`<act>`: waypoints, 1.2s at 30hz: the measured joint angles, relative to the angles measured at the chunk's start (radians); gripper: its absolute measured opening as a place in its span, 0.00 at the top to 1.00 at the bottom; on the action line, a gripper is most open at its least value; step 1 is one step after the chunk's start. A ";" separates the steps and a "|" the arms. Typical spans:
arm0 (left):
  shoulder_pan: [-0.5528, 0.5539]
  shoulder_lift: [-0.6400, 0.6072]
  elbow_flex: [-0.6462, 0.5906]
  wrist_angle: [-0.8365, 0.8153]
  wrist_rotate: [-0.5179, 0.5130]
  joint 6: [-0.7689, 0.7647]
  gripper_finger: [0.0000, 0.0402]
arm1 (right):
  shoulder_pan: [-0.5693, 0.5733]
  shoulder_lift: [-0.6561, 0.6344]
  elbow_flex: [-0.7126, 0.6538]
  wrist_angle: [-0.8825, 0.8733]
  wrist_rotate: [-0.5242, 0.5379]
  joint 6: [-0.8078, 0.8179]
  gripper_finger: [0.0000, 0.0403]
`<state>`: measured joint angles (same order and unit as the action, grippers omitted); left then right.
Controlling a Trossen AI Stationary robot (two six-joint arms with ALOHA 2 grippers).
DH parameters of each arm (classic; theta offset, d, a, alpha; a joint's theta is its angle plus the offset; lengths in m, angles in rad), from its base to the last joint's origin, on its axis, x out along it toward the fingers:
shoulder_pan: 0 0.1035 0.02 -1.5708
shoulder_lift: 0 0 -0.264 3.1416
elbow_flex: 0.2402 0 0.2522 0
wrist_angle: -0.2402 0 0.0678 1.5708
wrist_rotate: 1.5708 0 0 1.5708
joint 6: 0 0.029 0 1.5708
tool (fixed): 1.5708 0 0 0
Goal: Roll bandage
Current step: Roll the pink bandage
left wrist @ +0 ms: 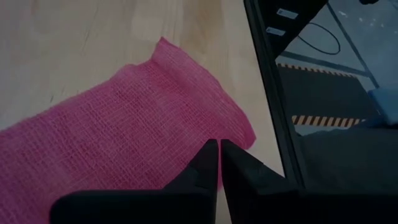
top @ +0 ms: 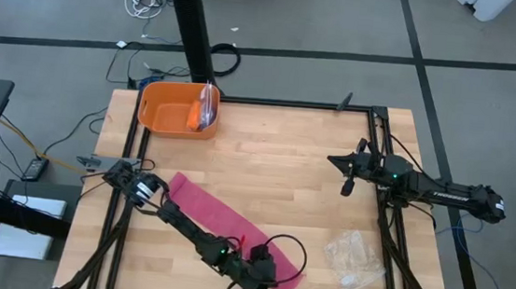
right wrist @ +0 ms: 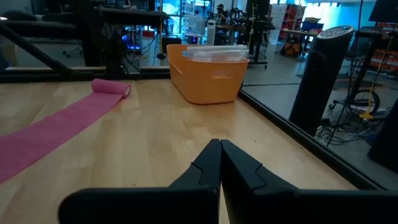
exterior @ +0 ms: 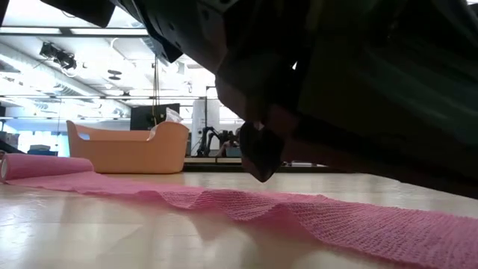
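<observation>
Pressing its two dark fingers together, the left gripper (top: 262,260) stands low at the near edge of the table (top: 275,165), close to the free end of the bandage (top: 223,218). In the left wrist view the fingers (left wrist: 205,163) are almost shut, with only a thin line of pink between the tips, but they are just above the cloth near its end, and the fabric lies flat and unpinched below them. The bandage is a magenta-pink strip of soft open weave, with a clear net texture. It lies flat as a long band, running in a diagonal from near the left edge of the table to the near edge. At its left end it is wound into a small compact roll (right wrist: 111,88). In the low view the middle of the band makes some small waves on the wood.

At the far left corner stands an orange plastic tub (top: 172,109) with rounded corners and smooth walls. The table is of pale wood planks with a dark metal frame.

More to the right, near the near right corner, lies a clear crinkled plastic bag (top: 353,260). The right gripper (top: 349,184) waits above the right side of the table, clenched tight and holding nothing.
</observation>
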<state>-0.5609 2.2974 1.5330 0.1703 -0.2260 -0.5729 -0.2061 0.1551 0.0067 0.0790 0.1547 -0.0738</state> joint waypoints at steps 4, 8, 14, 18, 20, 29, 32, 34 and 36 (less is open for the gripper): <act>0.003 0.001 0.000 -0.001 -0.001 -0.005 0.94 | 0.000 0.000 0.000 0.001 0.000 0.000 0.99; 0.006 0.014 0.000 0.048 -0.001 -0.008 0.94 | 0.000 0.000 0.000 0.001 0.000 0.000 0.98; 0.010 0.084 0.053 0.097 0.010 -0.019 0.94 | 0.000 0.000 0.001 0.002 0.000 0.000 0.98; 0.010 0.116 0.103 0.094 0.013 -0.025 0.94 | 0.000 0.000 0.001 0.003 0.000 0.000 0.98; 0.010 0.118 0.110 0.092 0.012 -0.022 0.94 | 0.000 0.000 0.001 0.003 0.001 0.000 0.98; 0.011 0.117 0.167 0.082 0.018 0.020 0.94 | 0.000 0.000 0.001 0.002 0.000 0.000 0.98; 0.011 0.116 0.166 0.023 0.014 0.025 0.94 | 0.000 0.000 0.001 0.002 0.000 0.000 0.98; 0.011 0.098 0.184 -0.049 -0.014 0.049 0.94 | 0.000 0.000 0.001 0.002 0.000 0.000 0.98; 0.011 0.064 0.218 -0.141 -0.073 0.087 0.94 | 0.000 0.000 0.001 0.002 0.000 0.000 0.98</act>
<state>-0.5497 2.3610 1.7513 0.0298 -0.2988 -0.4859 -0.2059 0.1551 0.0074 0.0811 0.1551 -0.0741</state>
